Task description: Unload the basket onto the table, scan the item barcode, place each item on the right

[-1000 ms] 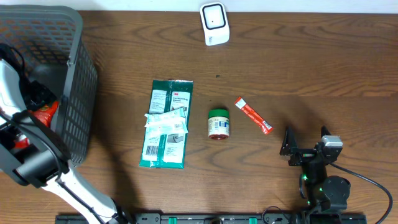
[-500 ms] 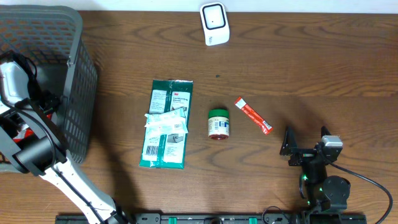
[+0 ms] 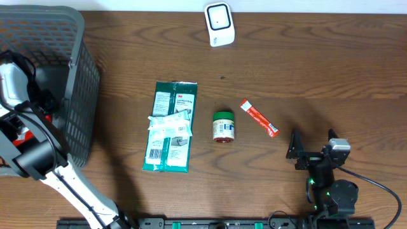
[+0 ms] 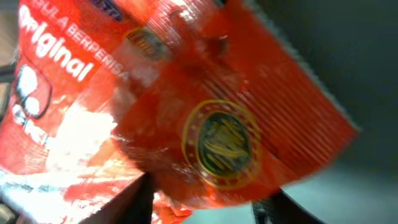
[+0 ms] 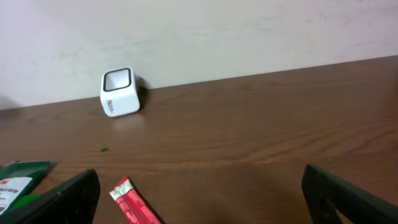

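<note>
Closely at twelve o'clock of my left gripper (image 4: 205,202): red packet (image 4: 205,112), axis perhaps ten-to-four, grip unclear; right gripper (image 5: 202,196) wide.

Table (image 3: 331,76): basket (image 3: 79,83) at the left edge; scanner (image 3: 219,25) at the far edge, about the middle. Across the centre, left to right and set apart: flat pack (image 3: 170,127), jar (image 3: 223,126), sachet (image 3: 259,118). Right gripper (image 3: 313,142) nearer the front edge, to the right of the sachet.
</note>
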